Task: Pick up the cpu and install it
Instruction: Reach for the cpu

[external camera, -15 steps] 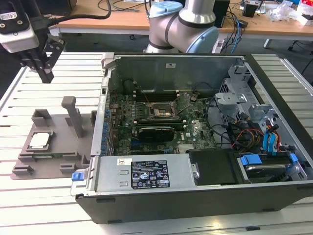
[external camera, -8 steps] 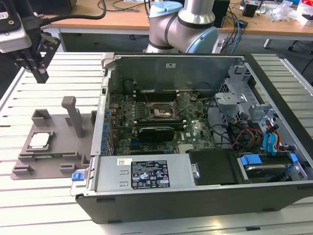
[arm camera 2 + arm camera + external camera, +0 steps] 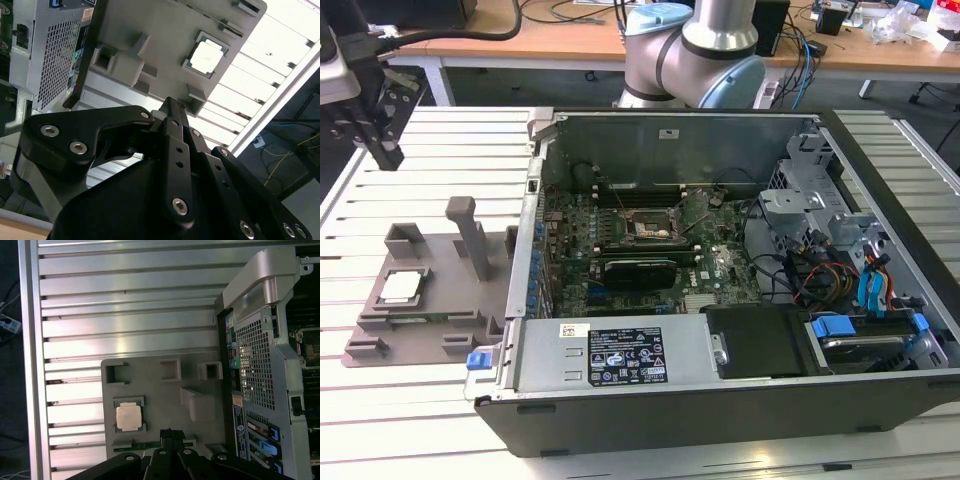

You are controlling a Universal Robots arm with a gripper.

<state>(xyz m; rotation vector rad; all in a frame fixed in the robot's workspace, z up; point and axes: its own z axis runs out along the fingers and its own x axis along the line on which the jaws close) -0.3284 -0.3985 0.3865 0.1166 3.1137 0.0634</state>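
The cpu (image 3: 402, 287), a pale silver square chip, lies in a recess of the grey holder block (image 3: 440, 285) on the slatted table, at the exterior view's left. Both wrist views show the cpu (image 3: 207, 56) (image 3: 129, 417) lying flat in that holder. My gripper (image 3: 387, 152) hangs in the air above the table's far left corner, well back from the chip and touching nothing. Its black fingers (image 3: 171, 107) (image 3: 168, 434) meet at the tips, shut and empty. The dark metal-framed socket (image 3: 648, 228) sits on the green motherboard inside the open computer case (image 3: 620, 420).
The holder has upright posts (image 3: 470, 235) beside the chip. The case wall (image 3: 525, 250) stands right next to the holder. Drive cages and cables (image 3: 840, 260) fill the case at the exterior view's right. The arm's base (image 3: 690, 60) stands behind the case.
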